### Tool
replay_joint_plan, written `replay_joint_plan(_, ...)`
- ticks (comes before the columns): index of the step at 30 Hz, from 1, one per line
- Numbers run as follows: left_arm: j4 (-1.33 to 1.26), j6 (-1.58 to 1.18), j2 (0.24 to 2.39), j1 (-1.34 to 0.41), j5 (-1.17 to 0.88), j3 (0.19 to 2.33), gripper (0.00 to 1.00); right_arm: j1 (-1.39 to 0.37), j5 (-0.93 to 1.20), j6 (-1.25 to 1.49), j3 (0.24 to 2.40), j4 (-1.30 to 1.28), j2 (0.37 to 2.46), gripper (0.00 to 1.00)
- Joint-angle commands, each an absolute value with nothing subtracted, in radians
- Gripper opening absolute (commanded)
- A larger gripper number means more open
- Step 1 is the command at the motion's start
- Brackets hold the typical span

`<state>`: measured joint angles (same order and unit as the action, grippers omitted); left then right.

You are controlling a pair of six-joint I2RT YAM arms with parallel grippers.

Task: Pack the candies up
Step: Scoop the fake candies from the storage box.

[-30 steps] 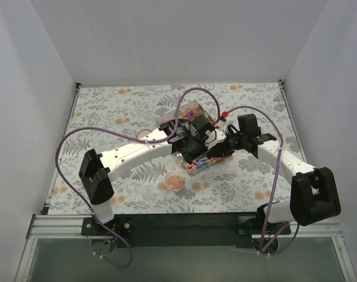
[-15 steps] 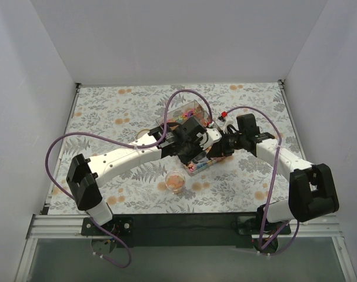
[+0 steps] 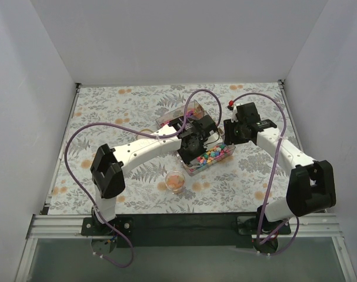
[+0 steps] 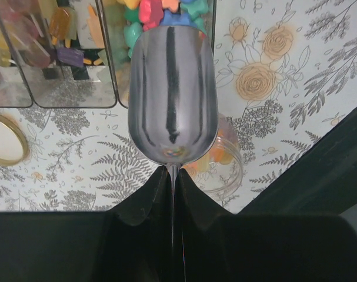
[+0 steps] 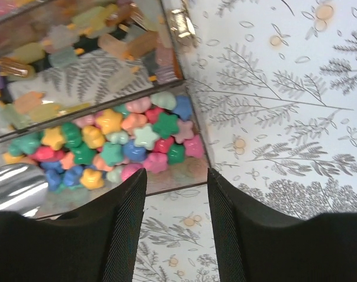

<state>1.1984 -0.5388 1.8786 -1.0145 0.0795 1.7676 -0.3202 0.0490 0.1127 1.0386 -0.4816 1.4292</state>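
Note:
The candies [image 3: 210, 155] are bright star-shaped sweets in the near compartment of a clear plastic box [image 3: 173, 115]; they also show in the right wrist view [image 5: 125, 141] and the left wrist view [image 4: 160, 12]. Other compartments hold lolly-shaped sweets [image 5: 60, 41]. My left gripper [image 3: 189, 143] is shut on the handle of a metal scoop [image 4: 172, 94], whose empty bowl hangs at the edge of the candy compartment. A small clear jar [image 3: 176, 181] with orange sweets stands in front of the box, partly under the scoop [image 4: 225, 167]. My right gripper [image 3: 230, 134] is open and empty at the box's right end [image 5: 175, 194].
A gold round lid [image 4: 4, 138] lies on the fern-print cloth left of the box. White walls close the table on three sides. A black rail runs along the near edge [image 3: 184, 220].
My right gripper has drawn back from the box toward the right and far side. My left gripper with the scoop has barely moved, and the left arm's elbow has swung.

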Motion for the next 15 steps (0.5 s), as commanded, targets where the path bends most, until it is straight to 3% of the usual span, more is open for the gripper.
replay_joint_plan(1, 1.293, -0.534, 1.870, -1.011, 0.092, 1.825, 0.00, -0.318, -0.097, 0.095, 1.062, -0.526, 1.460, 0.53)
replay_joint_plan(15, 1.295, -0.499, 1.959, -1.026, 0.164, 1.859, 0.00, -0.318, -0.132, 0.106, 1.101, -0.523, 1.574, 0.52)
